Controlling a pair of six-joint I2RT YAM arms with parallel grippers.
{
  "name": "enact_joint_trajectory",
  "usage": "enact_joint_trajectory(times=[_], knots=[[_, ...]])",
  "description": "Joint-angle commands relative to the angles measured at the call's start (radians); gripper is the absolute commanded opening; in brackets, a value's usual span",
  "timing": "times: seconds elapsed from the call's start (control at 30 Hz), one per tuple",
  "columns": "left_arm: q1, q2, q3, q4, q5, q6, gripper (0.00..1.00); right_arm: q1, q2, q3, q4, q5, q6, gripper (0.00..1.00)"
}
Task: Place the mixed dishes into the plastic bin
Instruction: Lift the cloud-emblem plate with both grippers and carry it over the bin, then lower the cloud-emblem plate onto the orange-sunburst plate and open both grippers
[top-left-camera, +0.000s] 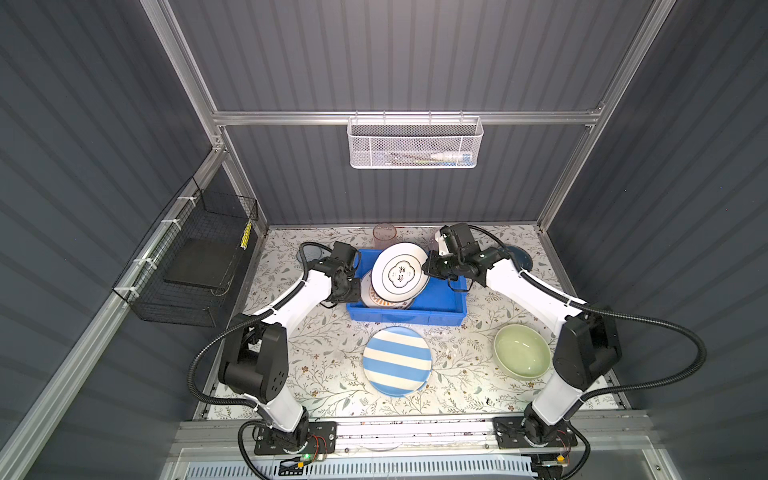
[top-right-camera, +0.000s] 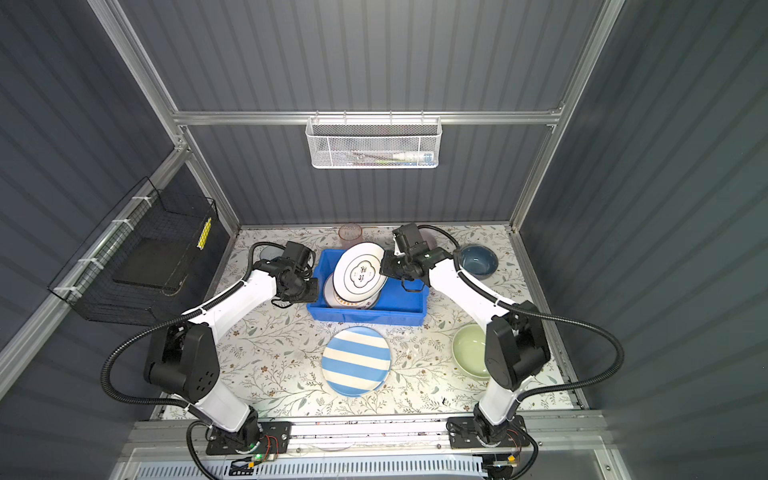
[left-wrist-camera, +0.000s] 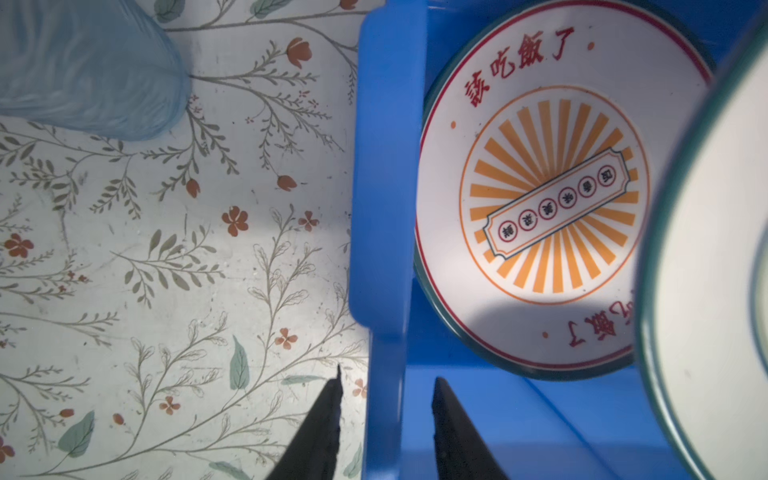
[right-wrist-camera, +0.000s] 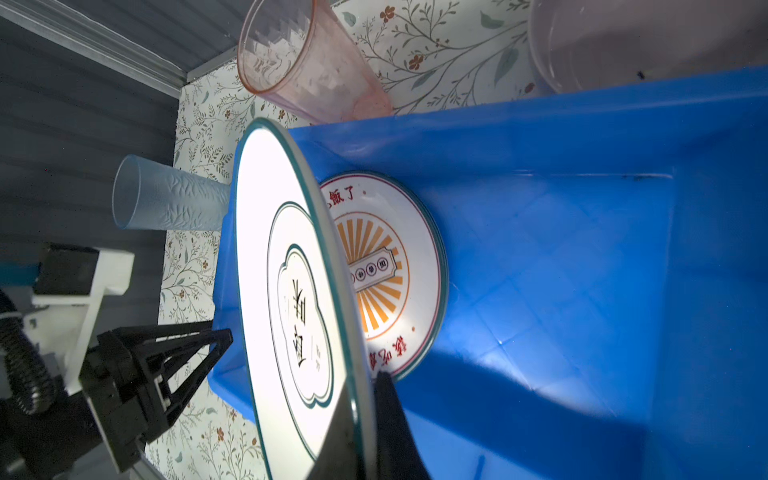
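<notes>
Aslant emblem plate (top-left-camera: 400, 272) over sunburst plate (left-wrist-camera: 540, 208) (in bin (top-left-camera: 440, 308)); tumbler (top-left-camera: 384, 236) behind

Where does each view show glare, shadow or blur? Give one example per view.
Left wrist view: the blue tumbler is out of focus, and a shadow crosses the sunburst plate's edge. Right wrist view: the emblem plate is glared almost white; a dark shadow lies on the bin floor. Both top views: the table is brightly lit, the walls dim.
</notes>
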Motion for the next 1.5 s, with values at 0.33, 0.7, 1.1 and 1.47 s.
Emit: enact_joint_trajectory(times=[0.33, 0.7, 1.1, 1.47], knots=[[0.002, 0.029, 0.016, -0.004, 0.037, 0.025, 0.32, -0.004, 0.182, 0.051, 0.193, -0.153, 0.055, 0.0], [0.002, 0.041, 0.027, -0.018, 0.026, 0.012, 0.26, -0.004, 0.264, 0.032, 0.24, -0.183, 0.083, 0.02], [0.002, 0.029, 0.024, -0.019, 0.042, 0.012, 0.25, -0.003, 0.284, 0.001, 0.241, -0.174, 0.069, 0.23], [0.002, 0.026, 0.025, -0.022, 0.055, 0.015, 0.25, 0.001, 0.271, 0.006, 0.152, -0.075, 0.041, 0.51]])
